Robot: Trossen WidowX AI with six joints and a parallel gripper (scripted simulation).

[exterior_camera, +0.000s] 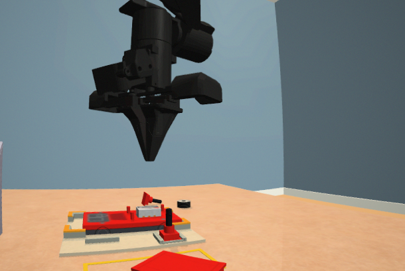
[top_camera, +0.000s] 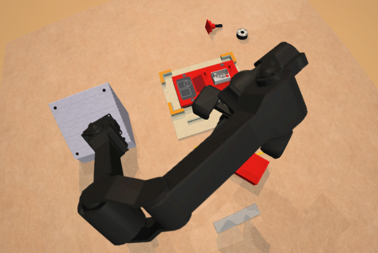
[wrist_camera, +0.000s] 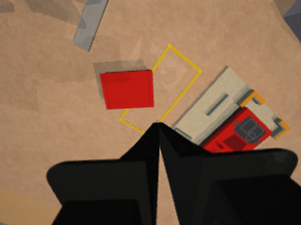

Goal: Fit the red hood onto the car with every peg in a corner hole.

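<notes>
The red hood (top_camera: 254, 170) (exterior_camera: 179, 260) (wrist_camera: 127, 89) lies flat on the table, roof up, at the edge of a yellow outlined rectangle (wrist_camera: 184, 58) (exterior_camera: 198, 250). My gripper (exterior_camera: 149, 159) (wrist_camera: 157, 126) is shut on nothing and hangs high above the table, between the hood and the jig. In the top view the arm hides the fingers and part of the hood. The red chassis (top_camera: 189, 87) (exterior_camera: 116, 219) (wrist_camera: 231, 137) sits in the beige jig plate (top_camera: 192, 127) (exterior_camera: 133, 242) (wrist_camera: 204, 108) with its grey engine block (top_camera: 220, 76) (exterior_camera: 148, 211) in place.
A red piece with a black handle and a black wheel (top_camera: 242, 33) (exterior_camera: 183, 203) lie beyond the jig. A red base with a black post (exterior_camera: 169, 229) stands on the jig's front. A grey block (top_camera: 83, 115) carries the arm's base. A flat grey plate (top_camera: 237, 217) (wrist_camera: 92, 20) lies beside the hood.
</notes>
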